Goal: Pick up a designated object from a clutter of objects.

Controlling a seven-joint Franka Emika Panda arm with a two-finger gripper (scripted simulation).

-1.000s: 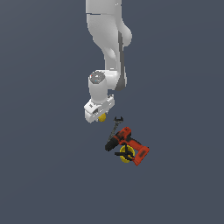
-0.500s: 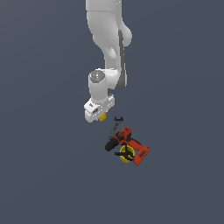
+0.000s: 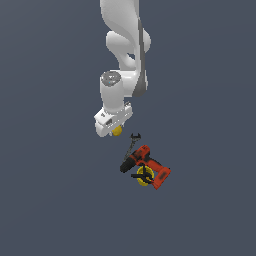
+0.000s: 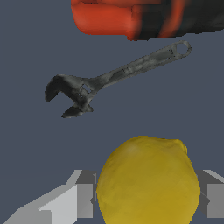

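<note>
The arm has barely risen, jaws clamped on the lemon; lift straight, clear of the wrench beyond them.

lemon yellow | drill red-black | wrench dark grey

Lemon: matt yellow skin, finely dimpled, no gloss.
Wrench: dull grey metal, mottled and worn-looking, rough finish.
Power drill: smooth red and black casing, plastic in look, with a soft sheen.
Gripper: flat pale grey fingers, matt, smooth.
Arm: smooth white shell, slight gloss.
Yellow disc with black clamp: too small to judge finish, possibly plastic.
Ground: uniform matt blue-grey.
</note>
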